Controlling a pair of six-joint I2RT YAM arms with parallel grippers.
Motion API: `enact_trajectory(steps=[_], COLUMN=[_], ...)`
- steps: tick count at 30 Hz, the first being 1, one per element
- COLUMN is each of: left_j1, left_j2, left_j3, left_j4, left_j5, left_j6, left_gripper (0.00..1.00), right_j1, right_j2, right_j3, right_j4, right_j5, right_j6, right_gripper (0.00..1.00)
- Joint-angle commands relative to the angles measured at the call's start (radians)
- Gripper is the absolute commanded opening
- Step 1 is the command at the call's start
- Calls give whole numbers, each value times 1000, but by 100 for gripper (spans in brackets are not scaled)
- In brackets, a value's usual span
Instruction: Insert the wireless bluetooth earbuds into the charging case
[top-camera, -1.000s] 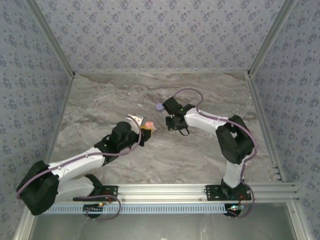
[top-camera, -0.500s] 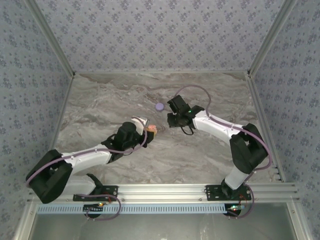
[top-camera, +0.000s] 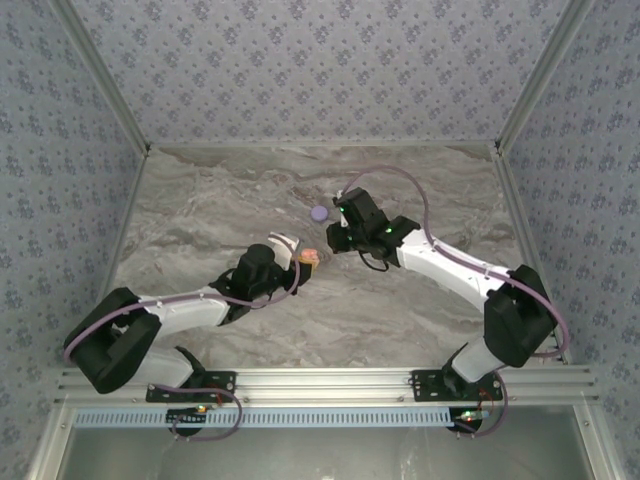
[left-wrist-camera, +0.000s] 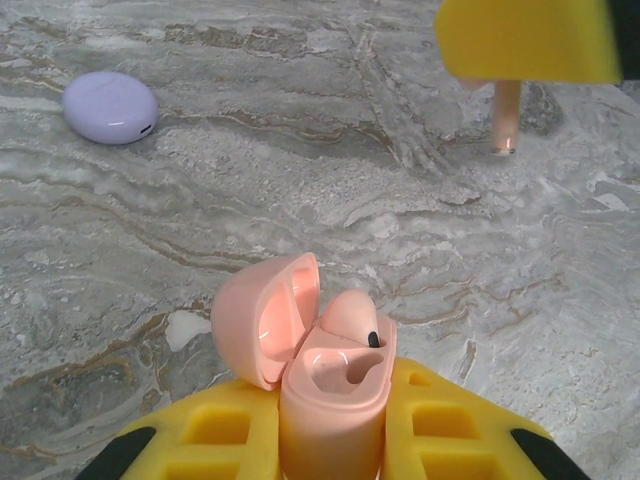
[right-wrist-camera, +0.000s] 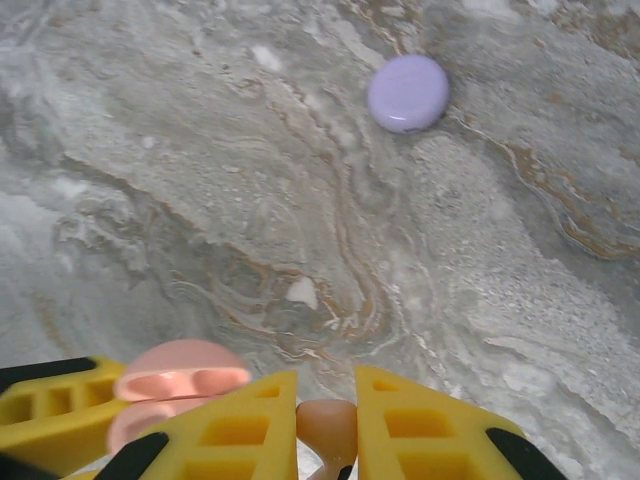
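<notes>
A pink charging case (left-wrist-camera: 330, 385) stands upright with my left gripper (left-wrist-camera: 335, 405) shut on it, lid (left-wrist-camera: 262, 318) swung open to the left. One pink earbud (left-wrist-camera: 350, 318) sits in its far socket; the other socket (left-wrist-camera: 335, 368) is bare. My right gripper (right-wrist-camera: 327, 400) is shut on a second pink earbud (right-wrist-camera: 327, 428). In the left wrist view that earbud's stem (left-wrist-camera: 506, 115) hangs below the right gripper's yellow finger (left-wrist-camera: 525, 40), beyond the case and to its right. From above, the case (top-camera: 311, 258) and the right gripper (top-camera: 338, 236) are close together, apart.
A closed lilac round case (top-camera: 319, 213) lies on the marble table (top-camera: 200, 200) just behind the two grippers, also in the wrist views (left-wrist-camera: 110, 107) (right-wrist-camera: 407, 92). Patterned walls enclose the table on three sides.
The left arm has lowered the open case slightly. The right gripper has swung left and back with its earbud, narrowing the gap between them.
</notes>
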Motion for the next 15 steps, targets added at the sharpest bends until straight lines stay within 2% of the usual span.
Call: enact_trajectory(steps=[1,15], left_j1=[-1,-8], left_j2=[7,19], left_j3=[-7,-12], left_j4=[91,197], left_j5=[37,70], left_j6=[38,-2], left_gripper=[20,20], right_j1=[17,63], right_j2=[-38,-44], right_j3=[7,24], right_j4=[28,71], right_j5=[-15,-39], right_j6=[-27,-22], right_gripper=[19,19])
